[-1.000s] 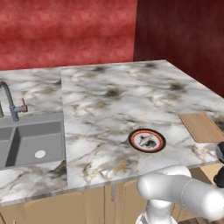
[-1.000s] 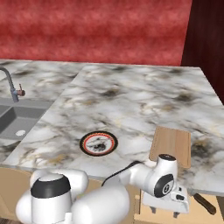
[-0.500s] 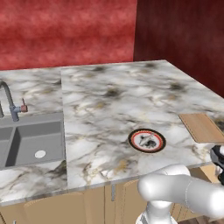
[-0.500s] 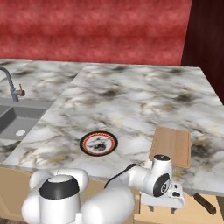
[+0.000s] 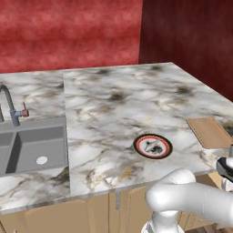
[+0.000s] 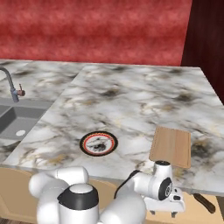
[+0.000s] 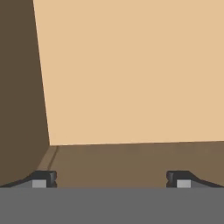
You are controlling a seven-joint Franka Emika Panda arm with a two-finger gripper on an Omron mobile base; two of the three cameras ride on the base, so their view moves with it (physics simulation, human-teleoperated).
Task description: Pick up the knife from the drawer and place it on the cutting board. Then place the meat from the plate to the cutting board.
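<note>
In the left base view, the plate is seen near the front edge of the marble worktop, with the meat lying on it. The cutting board lies flat toward the right edge, well apart from the plate.

In the right base view, the end effector is held low, below the front edge of the worktop – the knife lies just to its right, not touched.

In the hand view, the fingertips are spread wide and nothing is held between them; a light tan surface of the drawer is faced.
</note>
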